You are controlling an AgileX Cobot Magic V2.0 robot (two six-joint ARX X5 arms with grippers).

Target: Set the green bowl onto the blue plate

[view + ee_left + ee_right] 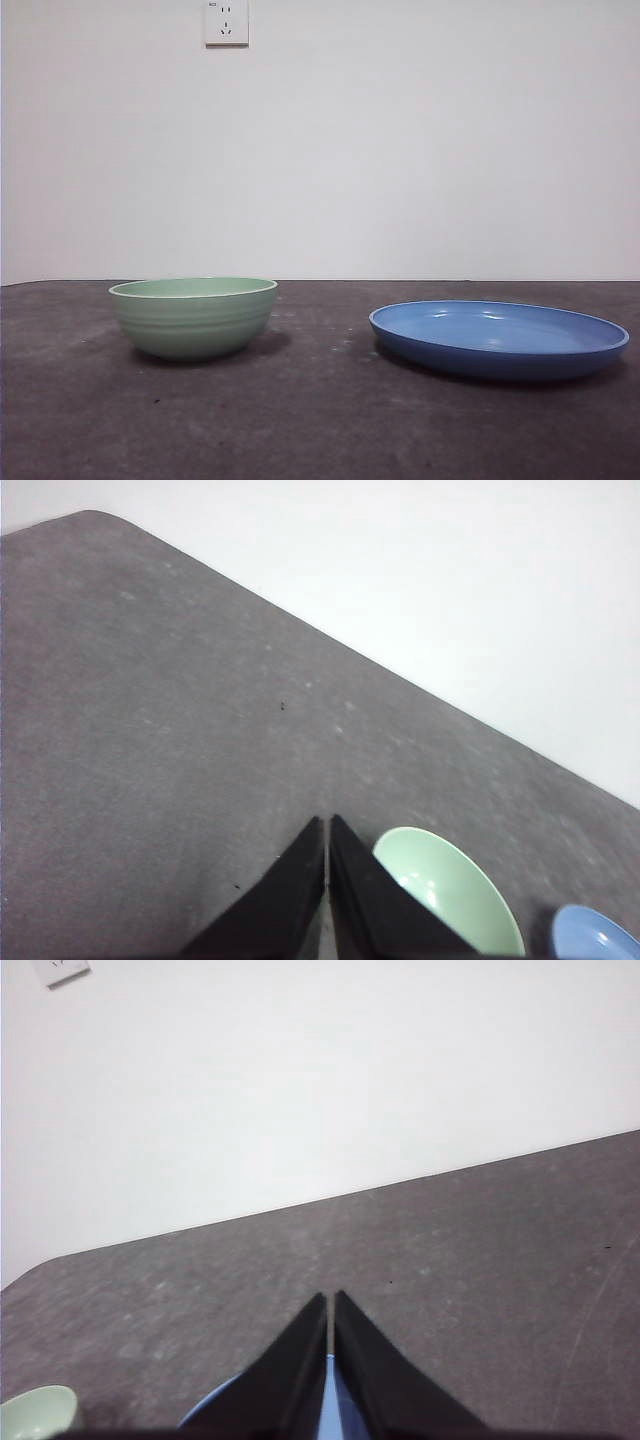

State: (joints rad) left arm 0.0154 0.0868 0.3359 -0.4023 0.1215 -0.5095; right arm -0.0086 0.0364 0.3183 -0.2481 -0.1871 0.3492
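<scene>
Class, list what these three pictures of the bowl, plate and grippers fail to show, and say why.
- Green bowl inside: front view is too low; left wrist view cuts it off behind the left gripper.
- Blue plate: right wrist view hides most behind the right gripper.
- Wall socket: cut by the top edge.
- Both arms: outside the front view.

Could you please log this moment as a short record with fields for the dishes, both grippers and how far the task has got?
bowl: green bowl, upright on the table, nothing in it
plate: blue plate, flat on the table, apart from the bowl, nothing on it
left gripper: jaws shut, holding nothing, raised over the table beside the bowl
right gripper: jaws shut, holding nothing, raised above the plate
background: wall socket on the white wall
task: not started; bowl not yet on plate
</scene>
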